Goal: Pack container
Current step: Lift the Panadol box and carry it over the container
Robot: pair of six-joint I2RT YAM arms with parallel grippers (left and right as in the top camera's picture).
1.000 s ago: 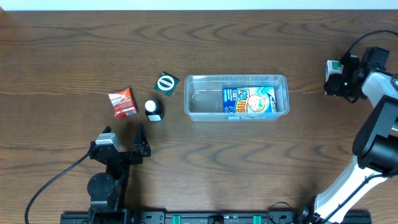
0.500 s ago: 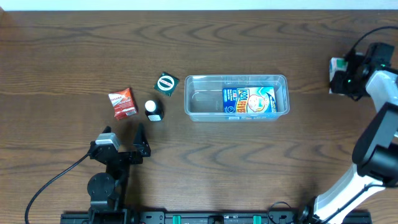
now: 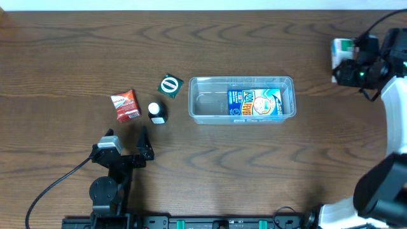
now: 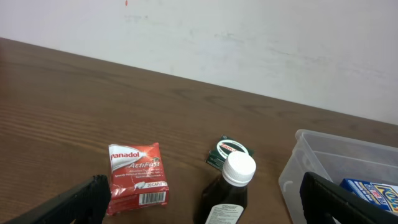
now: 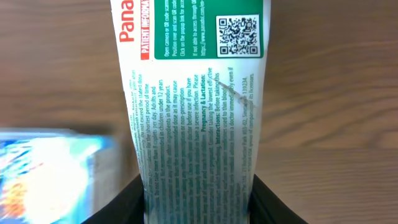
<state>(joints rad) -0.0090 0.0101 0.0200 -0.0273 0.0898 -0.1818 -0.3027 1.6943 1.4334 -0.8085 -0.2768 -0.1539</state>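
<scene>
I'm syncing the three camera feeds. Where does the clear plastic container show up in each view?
Overhead: the container sits near the middle of the picture.
Left wrist: its left end shows at the lower right edge.
Right wrist: it shows blurred at the lower left edge; the white-and-green box fills the middle of the frame.
Shared landmark: the blue-and-white carton inside it, also in the left wrist view's bottom right corner.

Robotics lab bench indicated. Dark wood-grain table [image 3: 63, 51] is set against a bare white wall [image 4: 249, 37]; a black mounting rail [image 3: 191, 223] is fixed along the near edge, cabling trailed beside it.
</scene>
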